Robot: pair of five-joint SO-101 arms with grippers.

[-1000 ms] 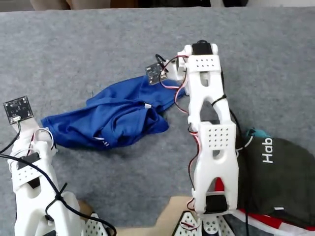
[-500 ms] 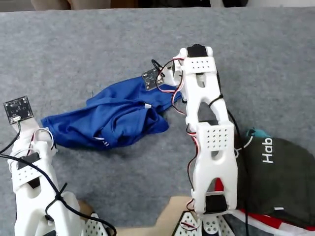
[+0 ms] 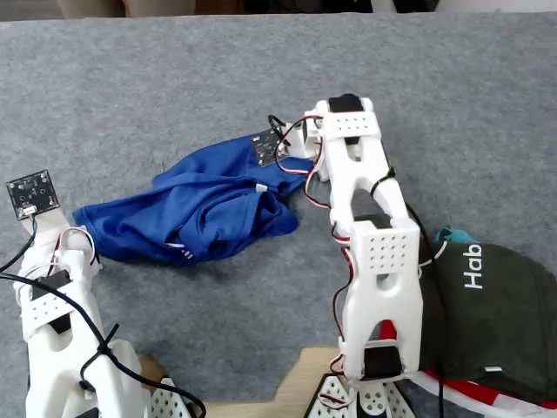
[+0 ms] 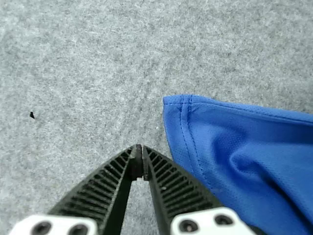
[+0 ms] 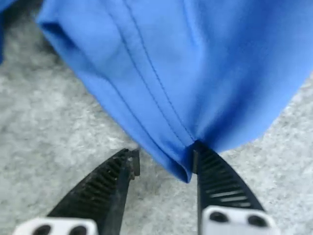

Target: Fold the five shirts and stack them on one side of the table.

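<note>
- The right hand (image 5: 164,154) has its two black ribbed fingers (image 5: 110,188) spread to a middling gap and clamps nothing.
- A stitched, folded edge of the blue shirt (image 5: 195,63) hangs down into that gap. It touches the inner side of one finger and stays apart from the other.
- Grey felt of the surface (image 5: 44,122) shows beyond the hand, beside the shirt's edge.
- The left hand (image 4: 138,161) is closed, fingertip against fingertip, with nothing between them.
- It sits over bare felt, just beside a hemmed corner of the blue shirt (image 4: 234,142) and not touching it.
- In the high view the blue shirt (image 3: 209,205) lies crumpled and bunched near the middle of the surface (image 3: 130,87). One end is by the right arm's wrist and the other end is near the left arm.
- At the surface's near right corner, beside the right arm's base, lies a dark grey garment (image 3: 500,313) with white lettering.
- A red and white cloth (image 3: 457,383) peeks out from under its near edge.
</note>
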